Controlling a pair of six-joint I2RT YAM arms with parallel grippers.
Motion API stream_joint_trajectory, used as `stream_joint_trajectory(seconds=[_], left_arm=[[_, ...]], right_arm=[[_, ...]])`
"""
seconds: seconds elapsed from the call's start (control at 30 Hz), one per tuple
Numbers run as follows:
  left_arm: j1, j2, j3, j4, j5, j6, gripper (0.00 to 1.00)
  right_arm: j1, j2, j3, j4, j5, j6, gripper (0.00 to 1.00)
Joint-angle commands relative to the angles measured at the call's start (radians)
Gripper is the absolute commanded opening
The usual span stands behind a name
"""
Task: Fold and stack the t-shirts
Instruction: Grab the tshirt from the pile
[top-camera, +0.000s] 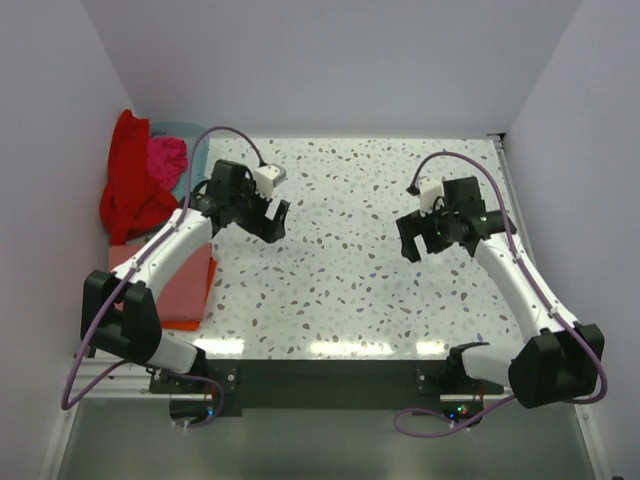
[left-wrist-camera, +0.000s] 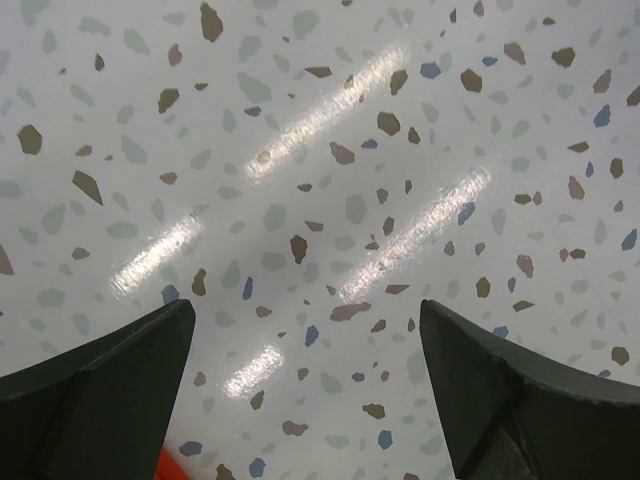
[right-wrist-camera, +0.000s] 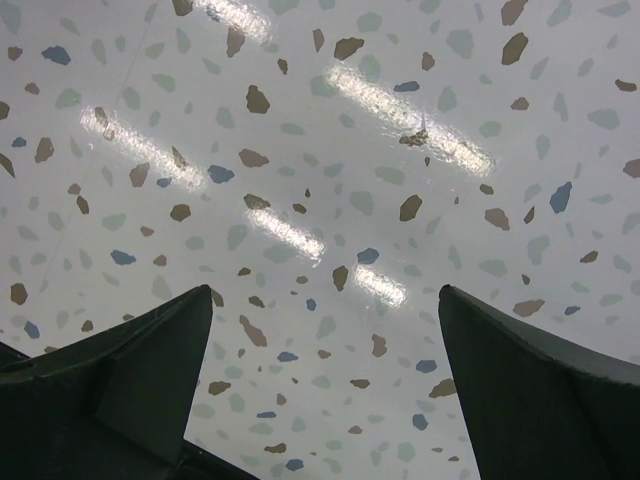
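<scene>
Red t-shirt (top-camera: 128, 190): top view, a crumpled heap at the upper left of the frame, against the left wall.
Magenta t-shirt (top-camera: 168, 157): bunched up just right of the red one and touching it, in front of the tub's rim.
Teal tub (top-camera: 190, 131): translucent, with only its rim showing behind the two loose shirts.
Folded t-shirts (top-camera: 185, 285): at the left of the frame below the red heap. A flat salmon-pink rectangle lies on an orange one, whose edge shows along the right and lower sides. The left arm crosses over part of them.
Left fingers (top-camera: 272, 222): spread wide and holding nothing, above bare tabletop left of centre, near the shirts but apart from them.
Right fingers (top-camera: 408, 245): spread wide and holding nothing, right of centre, well apart from all the shirts.
Tabletop (top-camera: 340, 280): white with dark speckles and glossy.

Left wrist view, left fingers (left-wrist-camera: 100, 400): two dark tips in the lower corners, with only speckled tabletop (left-wrist-camera: 320, 200) between them.
Orange sliver (left-wrist-camera: 168, 466): at the bottom edge beside the left-hand tip. Too little of it shows to tell more.

Right wrist view, right fingers (right-wrist-camera: 120, 380): dark tips far apart, with nothing held over the tabletop (right-wrist-camera: 320, 180). No shirt is in this view.
</scene>
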Motion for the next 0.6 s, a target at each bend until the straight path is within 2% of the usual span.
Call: stream_joint_trajectory(seconds=[0.0, 0.1, 0.13, 0.27, 0.4, 0.47, 0.57], left_arm=[[0.019, 0.030, 0.164, -0.037, 0.022, 0.027, 1.00], [0.125, 0.117, 0.356, -0.141, 0.106, 0.060, 1.00], [0.200, 0.142, 0.455, -0.166, 0.117, 0.055, 1.00], [0.329, 0.251, 0.678, -0.299, 0.087, 0.086, 1.00], [0.432, 0.297, 0.783, -0.339, -0.121, 0.198, 1.00], [0.473, 0.317, 0.798, -0.353, -0.241, 0.238, 1.00], [0.535, 0.341, 0.801, -0.342, -0.346, 0.310, 1.00]], right_arm=[[-0.008, -0.028, 0.018, -0.006, 0.006, -0.013, 0.99], [-0.011, -0.010, 0.049, -0.008, 0.009, -0.013, 0.99], [-0.010, -0.002, 0.070, -0.011, 0.012, -0.011, 0.98], [-0.013, 0.012, 0.119, -0.031, 0.009, -0.008, 0.99], [-0.016, 0.029, 0.161, -0.038, -0.038, 0.033, 0.99], [-0.015, 0.044, 0.171, -0.063, -0.075, 0.021, 0.99], [-0.015, 0.085, 0.213, -0.130, -0.158, -0.019, 0.99]])
